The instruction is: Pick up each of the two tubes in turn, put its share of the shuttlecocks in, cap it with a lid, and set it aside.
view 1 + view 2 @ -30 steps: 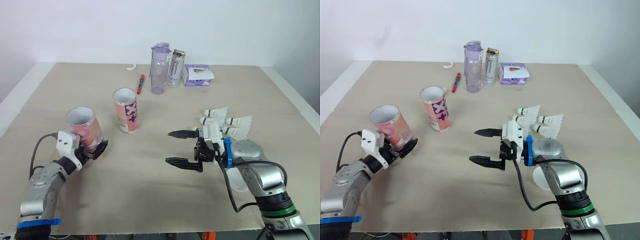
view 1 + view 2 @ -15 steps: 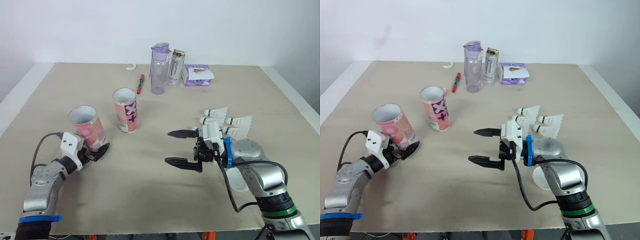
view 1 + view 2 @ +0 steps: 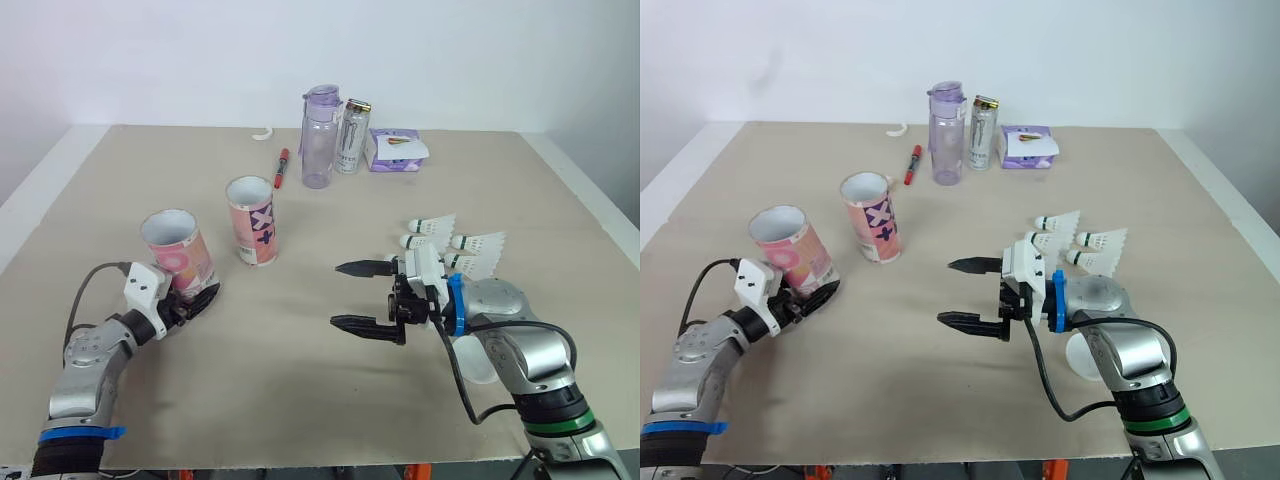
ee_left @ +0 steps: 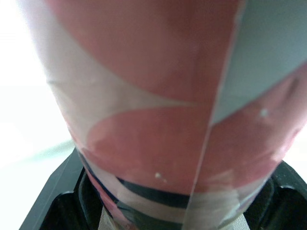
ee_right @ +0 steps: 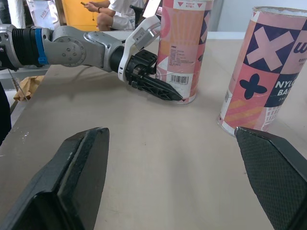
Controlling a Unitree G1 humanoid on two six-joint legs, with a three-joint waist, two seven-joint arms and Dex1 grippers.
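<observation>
Your left gripper (image 3: 193, 301) is clamping the pink tube (image 3: 176, 246) low down near its base, one black finger on each side of the wall; the left wrist view is showing the tube seated between both fingers. The tube is standing open mouth up and leaning slightly, with its base at the table (image 3: 300, 400) surface as far as the right wrist view is showing. The second tube (image 3: 252, 222), the one with the cross pattern, is standing upright beyond that gripper and off to its right, apart from the held tube. Your right gripper (image 3: 338, 295) is hovering open and empty, fingers spread wide and pointing toward the left gripper, well apart from both tubes. The shuttlecocks (image 3: 470, 250) are lying in a loose cluster just behind the right gripper, beside its wrist. A white lid (image 3: 1078, 352) is lying flat on the table under the right forearm. Far beyond both grippers, a clear bottle (image 3: 318, 140), a can (image 3: 351, 137), a purple pack (image 3: 396, 150) and a red pen (image 3: 282, 167) are sitting together.
</observation>
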